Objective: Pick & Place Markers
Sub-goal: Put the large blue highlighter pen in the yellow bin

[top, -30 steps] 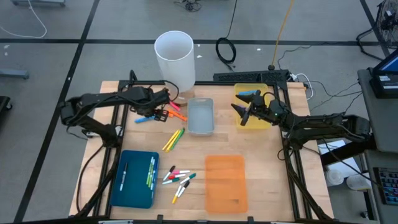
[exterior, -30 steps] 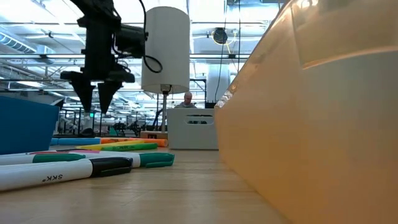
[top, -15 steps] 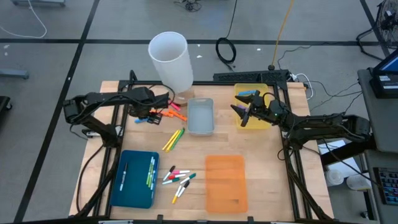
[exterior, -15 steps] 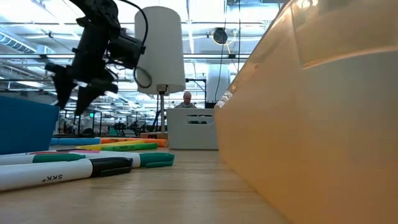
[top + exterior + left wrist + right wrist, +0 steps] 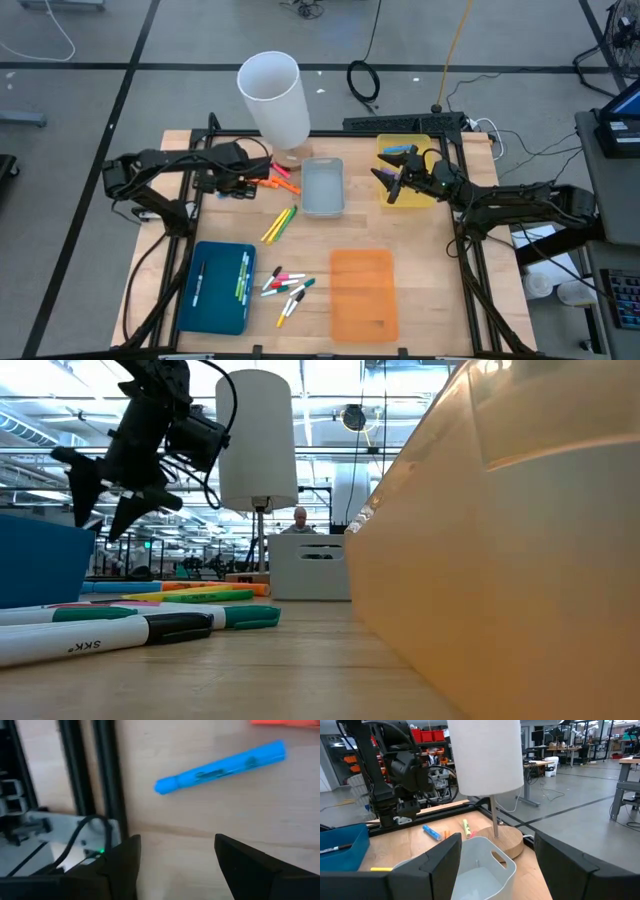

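Observation:
My left gripper (image 5: 228, 185) hangs open above the table's far left part, fingers pointing down, clear of the wood in the low view (image 5: 100, 510). Its wrist view shows a blue marker (image 5: 220, 766) lying flat on the table beyond the open fingers (image 5: 177, 857), untouched. Orange and pink markers (image 5: 275, 180) lie just right of it, and yellow and green ones (image 5: 280, 223) nearer the middle. White-bodied markers (image 5: 287, 287) lie by the near edge. My right gripper (image 5: 392, 182) waits open and level over the yellow tray (image 5: 425, 195), with nothing between its fingers (image 5: 497, 865).
A tall white cylinder (image 5: 272, 95) stands on a thin rod and a round wooden base at the far edge. A pale tray (image 5: 322, 187) sits mid-table, an orange tray (image 5: 364, 295) near right, and a blue tray (image 5: 217, 287) holding markers near left.
My left gripper has moved a little toward the table's left edge and tipped and rolled, so its fingers now slant instead of pointing straight down. The white cylinder's top has leaned slightly toward the left. My right arm has kept still.

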